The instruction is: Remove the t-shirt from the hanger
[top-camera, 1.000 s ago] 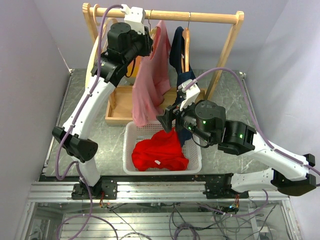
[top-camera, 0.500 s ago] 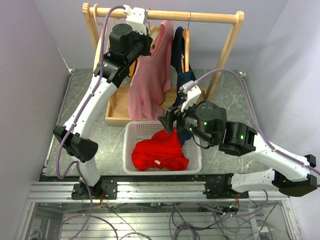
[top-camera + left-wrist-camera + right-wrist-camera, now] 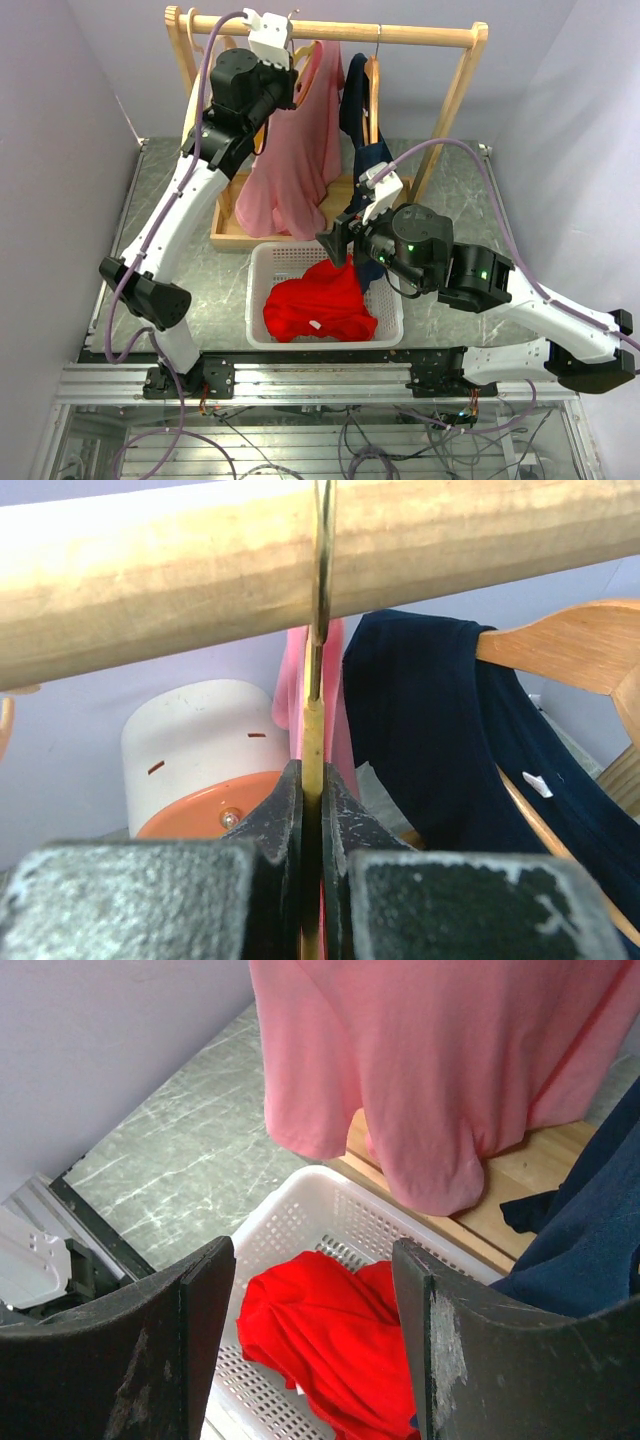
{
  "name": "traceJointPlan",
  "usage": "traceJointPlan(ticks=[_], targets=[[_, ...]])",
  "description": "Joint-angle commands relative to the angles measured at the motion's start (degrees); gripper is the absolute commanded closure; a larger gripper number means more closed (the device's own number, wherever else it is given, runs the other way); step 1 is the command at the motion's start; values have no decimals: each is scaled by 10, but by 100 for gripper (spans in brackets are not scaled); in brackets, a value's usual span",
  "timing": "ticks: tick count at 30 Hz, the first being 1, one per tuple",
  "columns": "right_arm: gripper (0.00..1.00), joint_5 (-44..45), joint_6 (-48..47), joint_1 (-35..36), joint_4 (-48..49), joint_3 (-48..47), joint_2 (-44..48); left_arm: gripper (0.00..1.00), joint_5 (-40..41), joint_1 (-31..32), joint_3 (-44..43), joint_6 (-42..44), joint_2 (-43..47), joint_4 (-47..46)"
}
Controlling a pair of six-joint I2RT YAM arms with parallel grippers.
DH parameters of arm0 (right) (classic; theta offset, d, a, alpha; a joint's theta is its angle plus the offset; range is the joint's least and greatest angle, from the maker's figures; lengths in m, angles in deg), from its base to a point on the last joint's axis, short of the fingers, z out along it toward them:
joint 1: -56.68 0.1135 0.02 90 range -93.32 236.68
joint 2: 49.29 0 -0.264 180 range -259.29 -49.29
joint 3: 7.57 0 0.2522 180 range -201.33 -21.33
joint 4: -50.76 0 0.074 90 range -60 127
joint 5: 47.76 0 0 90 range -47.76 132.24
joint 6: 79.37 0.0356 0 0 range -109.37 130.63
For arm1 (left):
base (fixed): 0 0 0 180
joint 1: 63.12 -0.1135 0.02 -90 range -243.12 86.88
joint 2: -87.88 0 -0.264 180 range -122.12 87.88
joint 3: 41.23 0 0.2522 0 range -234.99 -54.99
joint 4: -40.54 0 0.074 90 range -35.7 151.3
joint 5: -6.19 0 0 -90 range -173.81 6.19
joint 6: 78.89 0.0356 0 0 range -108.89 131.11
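A pink t-shirt (image 3: 295,160) hangs on a wooden hanger (image 3: 303,58) whose metal hook (image 3: 322,560) sits over the rack's wooden rail (image 3: 400,35). My left gripper (image 3: 288,82) is up at the rail, shut on the hanger's thin wooden neck (image 3: 312,730), which sits between the pads in the left wrist view (image 3: 312,810). My right gripper (image 3: 335,243) is open and empty above the basket's far edge; the shirt's hem (image 3: 430,1060) hangs just beyond it in the right wrist view (image 3: 312,1330).
A white basket (image 3: 258,290) holds a red garment (image 3: 320,300), also seen below the right fingers (image 3: 330,1340). A navy shirt (image 3: 360,110) hangs on a second hanger to the right. The rack's wooden base tray (image 3: 232,215) lies behind the basket.
My left arm has risen toward the rail with the hanger. The pink shirt has swung left and now hangs wider. The right gripper has barely moved.
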State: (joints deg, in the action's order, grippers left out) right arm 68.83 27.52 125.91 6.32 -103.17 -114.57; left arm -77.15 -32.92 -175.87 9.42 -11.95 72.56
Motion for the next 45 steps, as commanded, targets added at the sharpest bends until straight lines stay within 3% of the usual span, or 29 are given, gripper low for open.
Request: traceJointPlan(ticks=[1, 8, 16, 23, 30, 35, 45], targets=[[36, 8, -5, 3, 15, 5, 14, 93, -2, -2, 23, 13, 62, -101], [36, 7, -12, 2, 17, 4, 10, 93, -3, -4, 38, 15, 86, -90], [36, 34, -10, 3, 18, -10, -6, 93, -39, -4, 76, 17, 121, 6], [34, 81, -43, -20, 31, -84, -72, 93, -53, -4, 87, 27, 180, 117], [34, -81, -46, -181, 103, -161, -152, 93, -42, -4, 102, 13, 232, 175], [34, -109, -67, -197, 124, -233, -232, 93, -54, -4, 131, -5, 264, 180], [36, -135, -75, -203, 187, -279, -302, 93, -66, -4, 135, -21, 274, 207]])
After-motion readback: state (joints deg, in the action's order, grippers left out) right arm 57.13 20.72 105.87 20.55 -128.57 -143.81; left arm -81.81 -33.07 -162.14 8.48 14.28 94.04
